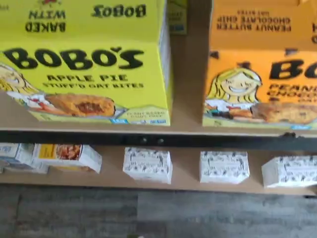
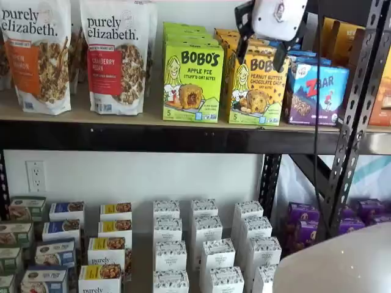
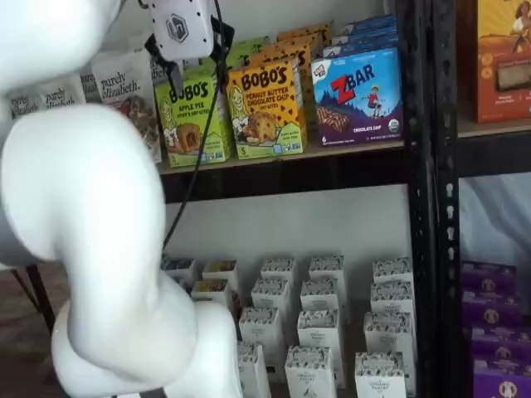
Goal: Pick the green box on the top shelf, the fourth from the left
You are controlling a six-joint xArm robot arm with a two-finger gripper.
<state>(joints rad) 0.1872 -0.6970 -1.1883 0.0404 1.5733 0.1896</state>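
The green box (image 1: pixel 89 74), a lime Bobo's Apple Pie box, stands upright on the top shelf (image 1: pixel 148 139), with more green boxes lined up behind it. In both shelf views the green box (image 2: pixel 192 82) (image 3: pixel 195 120) is at the shelf's (image 2: pixel 153 135) (image 3: pixel 290 170) front edge. My gripper (image 2: pixel 263 52) (image 3: pixel 199 75) hangs open in front of the shelf at box height, apart from the boxes, with a plain gap between its black fingers (image 2: pixel 244 38). Nothing is held between them.
An orange Bobo's Peanut Butter box (image 2: pixel 256 85) stands right of the green one, then a blue ZBar box (image 2: pixel 314 91). Granola bags (image 2: pixel 116 55) stand to its left. Small white boxes (image 2: pixel 208 244) fill the lower level. Black uprights (image 2: pixel 354 116) flank the right side.
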